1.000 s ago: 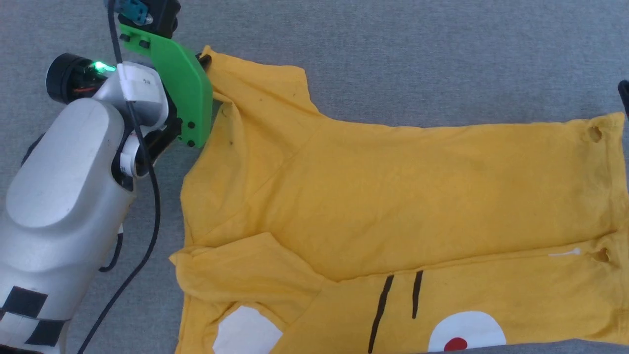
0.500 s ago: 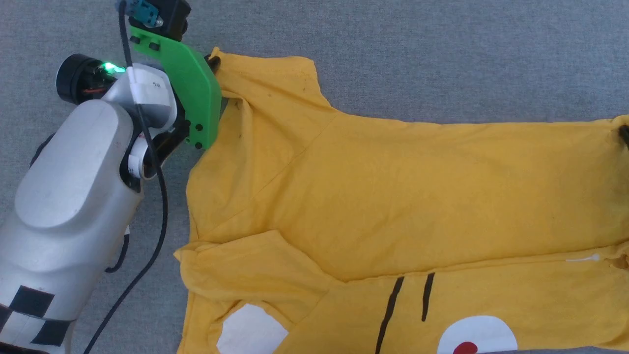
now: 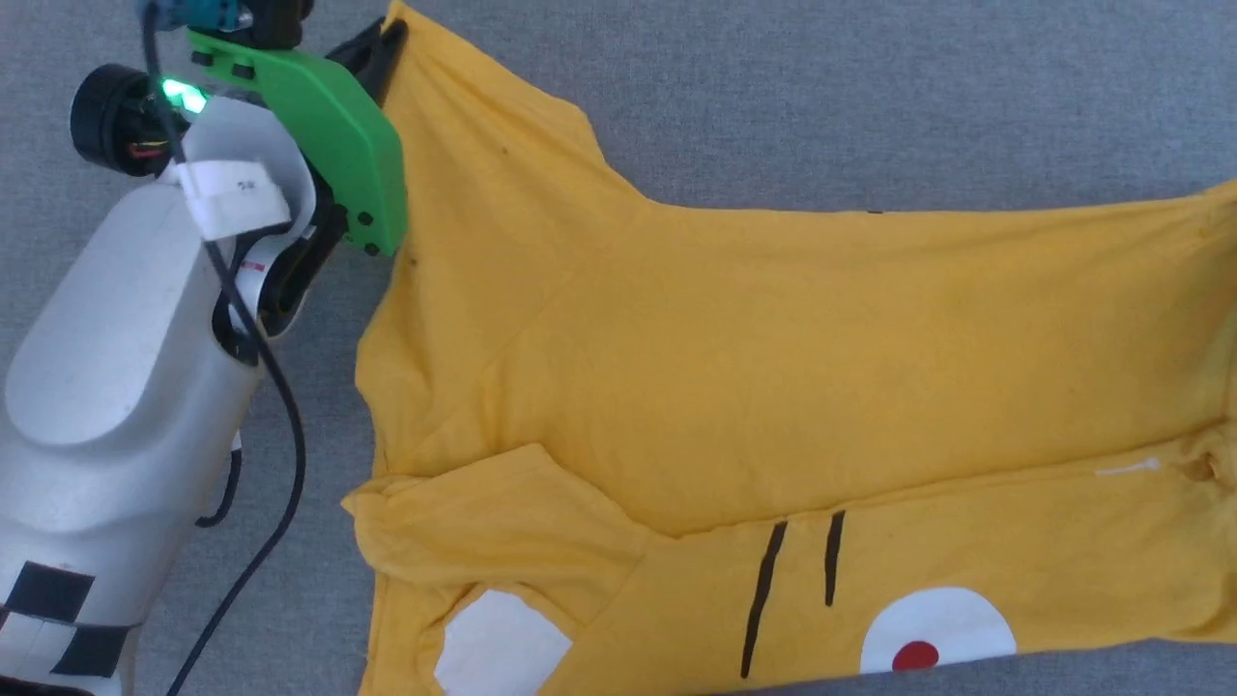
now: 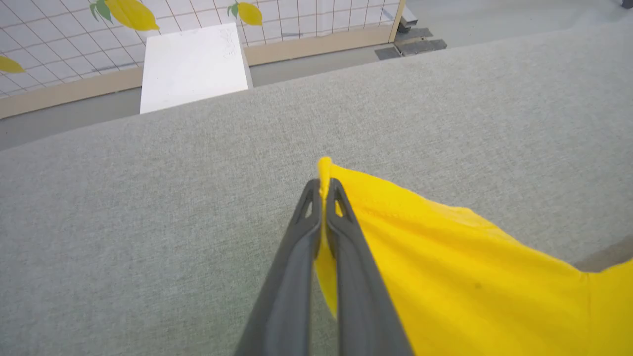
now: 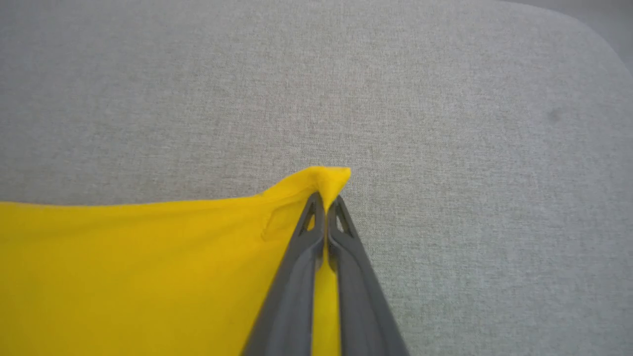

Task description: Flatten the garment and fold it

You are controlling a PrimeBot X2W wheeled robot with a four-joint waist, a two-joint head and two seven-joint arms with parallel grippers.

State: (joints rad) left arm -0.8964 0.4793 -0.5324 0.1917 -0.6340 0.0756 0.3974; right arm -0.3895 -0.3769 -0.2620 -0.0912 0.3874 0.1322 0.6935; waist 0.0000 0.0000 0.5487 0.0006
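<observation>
The garment (image 3: 773, 348), a bright yellow T-shirt, lies spread across the grey padded surface (image 3: 870, 97). Its plain side faces up. A strip along the near edge shows black stripes (image 3: 763, 590) and a white patch with a red dot (image 3: 913, 652). At the upper left, my left gripper (image 3: 387, 39) is shut on the shirt's far left corner. The left wrist view shows that gripper (image 4: 324, 185) pinching a yellow fold (image 4: 445, 262) just above the surface. In the right wrist view my right gripper (image 5: 325, 200) is shut on another yellow corner (image 5: 148, 267).
My pale left forearm and its black cable (image 3: 280, 406) lie along the shirt's left side. Past the surface's far edge, the left wrist view shows a white board (image 4: 193, 64) and a gridded wall. The surface's rounded corner (image 5: 593, 29) is at the right wrist view's upper right.
My right gripper has shut on the shirt's right corner. My left gripper has carried its corner up and away, and the far edge of the shirt now runs tauter and higher.
</observation>
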